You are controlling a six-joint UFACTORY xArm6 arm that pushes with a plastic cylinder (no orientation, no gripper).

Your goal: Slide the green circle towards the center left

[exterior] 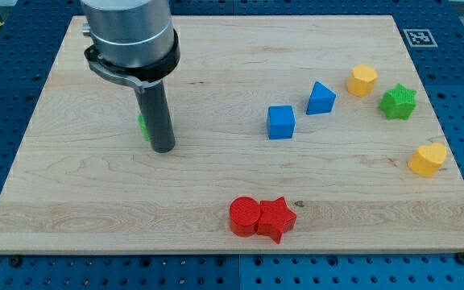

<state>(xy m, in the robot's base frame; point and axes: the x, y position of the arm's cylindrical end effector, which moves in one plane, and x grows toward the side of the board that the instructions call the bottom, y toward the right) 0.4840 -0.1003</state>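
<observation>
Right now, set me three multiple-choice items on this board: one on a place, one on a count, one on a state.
1. Where is my tip?
A. Beside the red blocks
B. Just to the view's right of the green circle
C. At the yellow blocks

2. How many blue blocks are there?
A. One
B. Two
C. Three

3. How do the red circle and red star lie?
A. Touching
B. Far apart
C. Stacked

Answers:
1 B, only a green sliver shows at the rod's left edge.
2 B, the blue cube and blue triangle.
3 A, they sit side by side with no gap.
</observation>
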